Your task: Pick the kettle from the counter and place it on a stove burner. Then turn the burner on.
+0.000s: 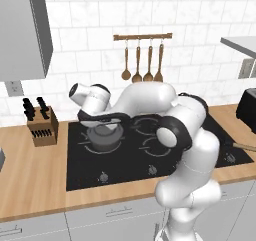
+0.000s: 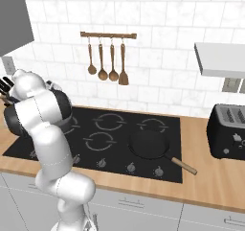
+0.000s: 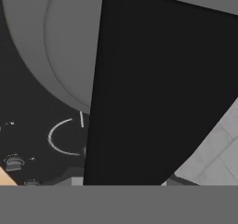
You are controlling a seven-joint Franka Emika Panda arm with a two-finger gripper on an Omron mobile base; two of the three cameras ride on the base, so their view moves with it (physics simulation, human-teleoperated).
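The dark grey kettle (image 1: 105, 139) sits low over the back-left ring marking of the black cooktop (image 1: 125, 161); I cannot tell whether it touches the glass. My gripper (image 1: 104, 124) reaches down from above it and is shut on the kettle's arched black handle (image 3: 158, 93). That handle looms large in the hand view, with the kettle's grey body (image 3: 46, 32) behind it at the upper left. The stove burner arcs (image 1: 84, 146) peek out around the kettle's base. The wood-grain counter (image 1: 30, 175) lies to the left.
A black frying pan (image 2: 148, 144) with a wooden handle rests on the front-right burner. A row of knobs (image 1: 103, 176) lines the cooktop's front edge. A knife block (image 1: 42, 126) stands left of the cooktop, a black toaster (image 2: 229, 129) right. Utensils (image 2: 107, 57) hang on the wall.
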